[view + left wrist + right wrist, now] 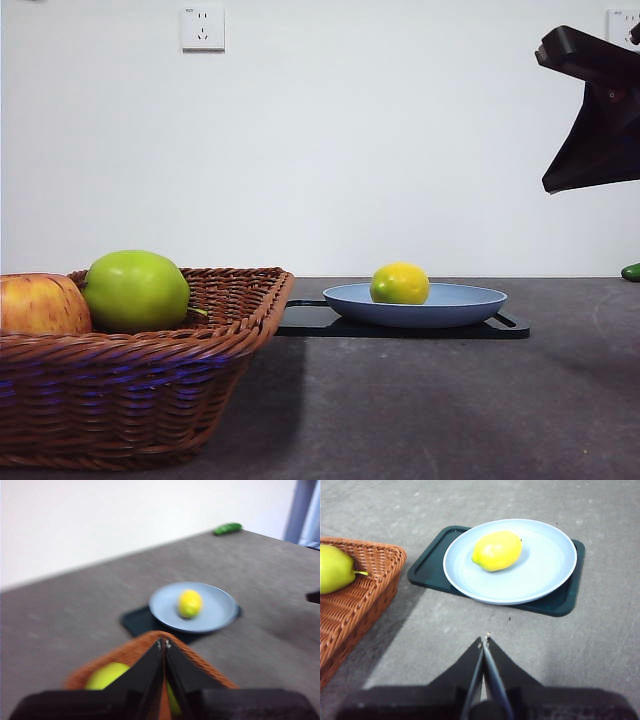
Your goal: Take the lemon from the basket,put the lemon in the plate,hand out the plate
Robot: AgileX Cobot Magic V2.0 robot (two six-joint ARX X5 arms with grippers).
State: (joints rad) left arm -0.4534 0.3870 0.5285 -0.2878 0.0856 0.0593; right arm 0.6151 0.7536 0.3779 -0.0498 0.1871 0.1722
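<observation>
The yellow lemon (400, 283) (190, 603) (497, 550) lies in the light blue plate (465, 303) (220, 611) (545, 570), which rests on a flat black tray. The brown wicker basket (130, 400) (197, 662) (350, 605) stands to the left of the plate. My left gripper (164, 642) is shut and empty, high above the basket. My right gripper (484, 639) is shut and empty, above the table on the near side of the plate. A dark arm (595, 115) shows at the front view's upper right.
A green apple (136, 291) (334, 569) and a red-yellow apple (40, 304) sit in the basket. The black tray (310, 320) (425, 565) lies under the plate. A small green object (631, 271) (227, 528) lies at the far right of the table.
</observation>
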